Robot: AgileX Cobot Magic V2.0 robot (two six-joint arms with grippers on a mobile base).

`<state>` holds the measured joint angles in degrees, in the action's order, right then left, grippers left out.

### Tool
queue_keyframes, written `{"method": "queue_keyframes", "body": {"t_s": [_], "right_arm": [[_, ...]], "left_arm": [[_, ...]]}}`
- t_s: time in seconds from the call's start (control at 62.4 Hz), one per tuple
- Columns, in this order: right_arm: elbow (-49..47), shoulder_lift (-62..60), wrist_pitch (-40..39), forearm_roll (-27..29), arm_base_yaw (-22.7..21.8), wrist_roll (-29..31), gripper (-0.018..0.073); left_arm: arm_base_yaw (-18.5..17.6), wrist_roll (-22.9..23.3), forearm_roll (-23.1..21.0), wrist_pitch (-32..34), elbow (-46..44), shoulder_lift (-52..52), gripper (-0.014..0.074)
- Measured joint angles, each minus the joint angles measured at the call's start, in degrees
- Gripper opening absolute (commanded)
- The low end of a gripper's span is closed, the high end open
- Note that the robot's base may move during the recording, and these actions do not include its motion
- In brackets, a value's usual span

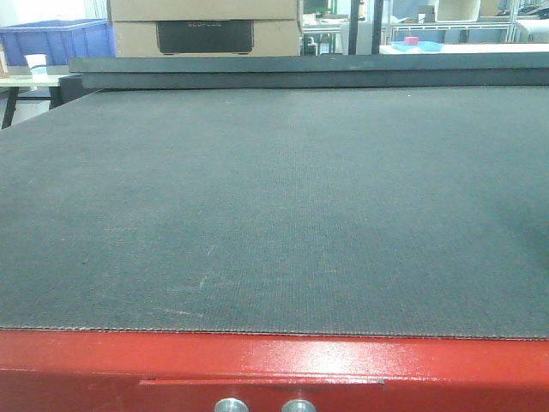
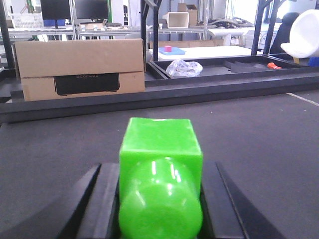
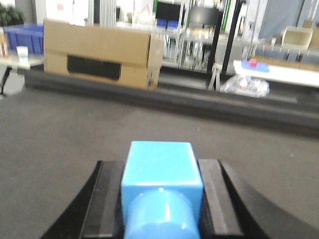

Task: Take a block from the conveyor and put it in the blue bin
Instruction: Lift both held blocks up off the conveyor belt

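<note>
Beyond the far edge of the conveyor (image 1: pixel 274 197), the front view shows a cardboard box (image 1: pixel 206 26) at 12 o'clock. A blue bin (image 1: pixel 56 39) stands on a side table at about 10 o'clock, with a paper cup (image 1: pixel 36 67) just in front of it. The belt is dark grey and finely textured. It runs down to a red frame (image 1: pixel 274 360) at 6 o'clock, where two round metal fittings (image 1: pixel 232 405) sit at the bottom edge. No arm shows in this view.

In the left wrist view, the box lies at 11 o'clock behind a low dark rail. A crumpled plastic bag (image 2: pixel 184 68) lies at 12 o'clock, a small pink cube (image 2: pixel 168 49) sits on a blue plate (image 2: pixel 172 51) behind it, and a small orange item (image 2: pixel 274 65) is at 2 o'clock. Nothing stands on the belt between the gripper and the rail.

The green piece of the left gripper (image 2: pixel 160 165) itself sits at 6 o'clock of that view. The black fingers (image 2: pixel 109 199) are at its two sides, and its flat far face points toward the box. Whether it touches the belt or hangs above it cannot be told.

The right gripper (image 3: pixel 160 162) likewise has a blue piece of its own, over the belt. In the right wrist view the box is at 10 o'clock and the bin is far off at the upper left.
</note>
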<state>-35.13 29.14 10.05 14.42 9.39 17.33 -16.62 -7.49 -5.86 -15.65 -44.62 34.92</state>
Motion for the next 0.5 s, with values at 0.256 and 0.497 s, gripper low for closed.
{"method": "queue_keyframes", "body": {"t_s": [0.256,0.497], "right_arm": [[2.86,-6.12,0.73,0.09,0.0,0.0,-0.0168],[3.1,-7.94,0.73,0.2,0.0,0.0,-0.0168]], "left_arm": [[0.0,0.0,-0.73,2.97,4.57,-2.65,-0.0111],[0.0,0.0,-0.95,5.92,5.07,-2.73,-0.0111]]}}
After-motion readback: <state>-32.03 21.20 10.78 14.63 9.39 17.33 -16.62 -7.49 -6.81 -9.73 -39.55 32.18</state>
